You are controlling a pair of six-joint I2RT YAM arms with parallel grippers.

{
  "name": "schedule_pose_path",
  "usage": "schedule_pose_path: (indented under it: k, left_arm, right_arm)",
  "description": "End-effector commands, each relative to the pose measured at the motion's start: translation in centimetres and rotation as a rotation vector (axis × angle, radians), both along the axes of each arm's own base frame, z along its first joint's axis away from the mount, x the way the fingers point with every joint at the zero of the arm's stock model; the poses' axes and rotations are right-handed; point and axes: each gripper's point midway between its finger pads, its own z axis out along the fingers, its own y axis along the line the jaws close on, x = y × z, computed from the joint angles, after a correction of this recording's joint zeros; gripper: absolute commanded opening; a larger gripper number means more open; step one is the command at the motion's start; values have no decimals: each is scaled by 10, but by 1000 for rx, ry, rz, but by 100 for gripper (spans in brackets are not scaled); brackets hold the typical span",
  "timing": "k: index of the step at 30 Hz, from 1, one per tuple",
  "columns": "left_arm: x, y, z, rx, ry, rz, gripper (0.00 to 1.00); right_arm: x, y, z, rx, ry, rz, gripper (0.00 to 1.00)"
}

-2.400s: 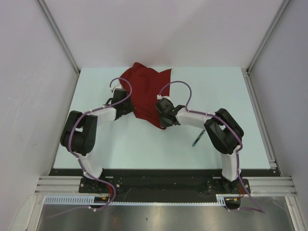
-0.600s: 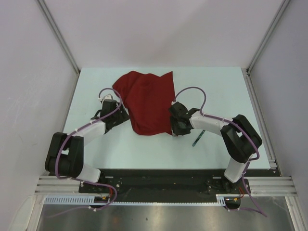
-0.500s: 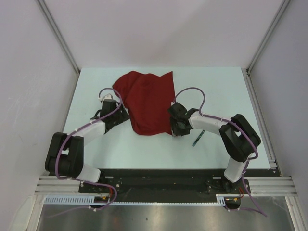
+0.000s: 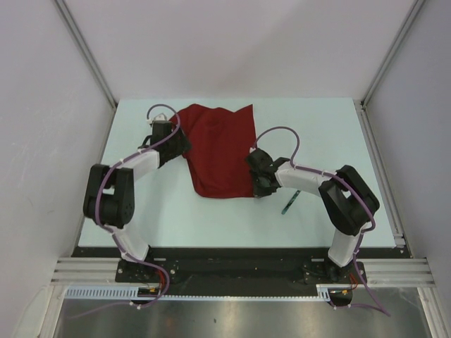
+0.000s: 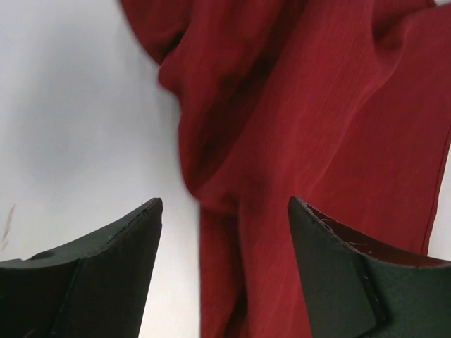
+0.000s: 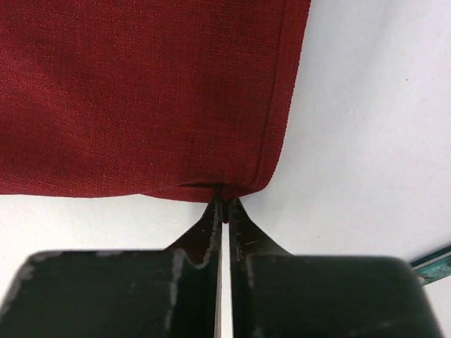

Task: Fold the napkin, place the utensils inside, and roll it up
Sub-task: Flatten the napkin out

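Shifting away from the near left side of the napkin [image 4: 222,151] since half a second ago, the left gripper [image 5: 224,204] is now sitting farther out along the cloth's bunched left edge. Its jaws are standing wide apart and holding nothing. One finger is hanging over the bare surface [image 4: 317,127] and the other over red folds, with the rumpled edge running between them. Meanwhile the right gripper [image 6: 223,201] is staying closed. Its fingers are pressing together on the napkin's near right corner, pinching the hem at their tips. The cloth is spreading flat ahead of this gripper and off to its left. A utensil [image 4: 289,203] is lying on the surface behind and to its right, apart from the cloth.
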Motion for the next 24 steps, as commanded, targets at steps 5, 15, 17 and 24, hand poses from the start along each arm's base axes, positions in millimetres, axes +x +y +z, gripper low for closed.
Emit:
schedule_pose_path:
  k: [5, 15, 17, 24]
  left_arm:
    - [45, -30, -8, -101, -18, -96, 61]
    - [73, -57, 36, -108, -145, -183, 0]
    - [74, -76, 42, -101, -173, -236, 0]
    - [100, -163, 63, 64, -267, -524, 3]
  right_arm:
    - [-1, -17, -20, -59, 43, -25, 0]
    - [1, -42, -2, -80, 18, -56, 0]
    - [0, -45, 2, -78, 13, -65, 0]
    - [-4, -55, 2, -94, 17, -82, 0]
